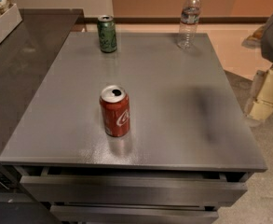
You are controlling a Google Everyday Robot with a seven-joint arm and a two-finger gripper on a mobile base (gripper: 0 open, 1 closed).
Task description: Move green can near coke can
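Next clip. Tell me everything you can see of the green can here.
The green can is a dark green drink can, seemingly aluminium, with pale markings and a silver top. It stands upright near the far left corner of the grey table, with only its base touching the tabletop. The coke can stands apart from it, closer to the front edge. The hand is beyond the table's right edge, well away from the can.

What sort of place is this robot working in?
Probably an office break room or kitchenette: a grey counter over drawers, drinks standing on it (green can, coke can, clear water bottle), and a box of snacks on the darker counter at left. The gripper is off the counter's right edge.
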